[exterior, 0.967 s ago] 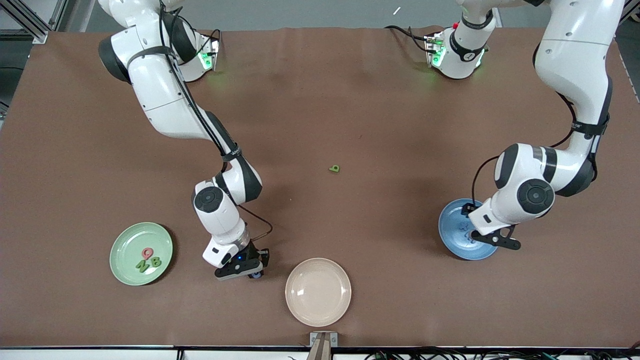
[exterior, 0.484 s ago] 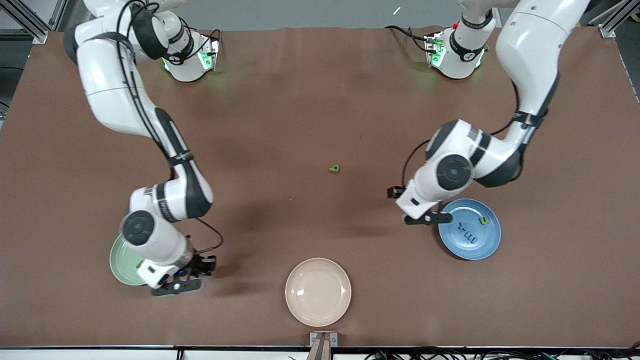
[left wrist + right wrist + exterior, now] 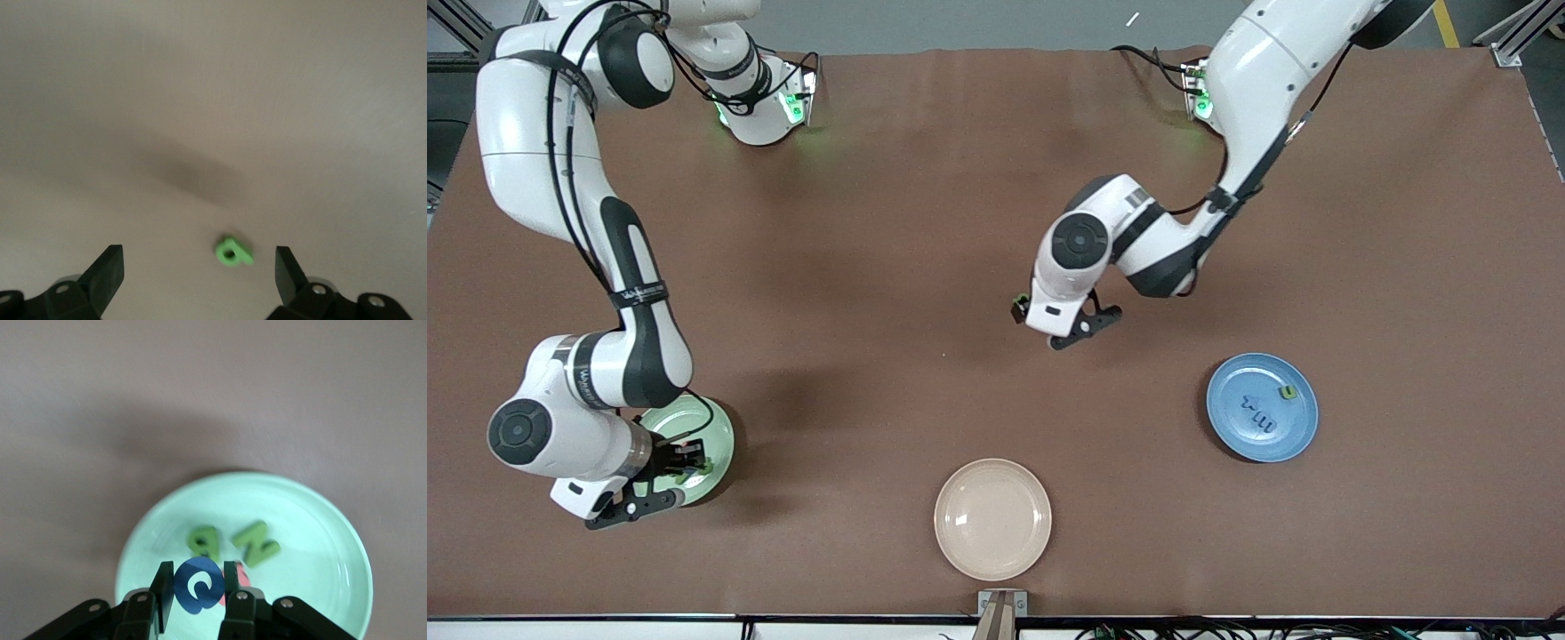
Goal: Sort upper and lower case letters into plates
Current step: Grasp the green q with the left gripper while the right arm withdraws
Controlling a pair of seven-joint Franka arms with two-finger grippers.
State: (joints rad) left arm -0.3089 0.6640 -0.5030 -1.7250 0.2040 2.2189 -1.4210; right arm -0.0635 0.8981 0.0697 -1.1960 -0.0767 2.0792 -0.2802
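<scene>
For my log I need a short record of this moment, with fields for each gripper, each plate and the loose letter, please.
left gripper: open, over the green b on the table
right gripper: shut on the blue Q, over the green plate
green plate: holds green B, green N, a pink letter partly hidden
blue plate: holds small letters
beige plate: no letters

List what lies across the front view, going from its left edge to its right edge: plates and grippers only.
Right gripper over the pale green plate → cream plate → left gripper, open above the table → blue plate.
</scene>
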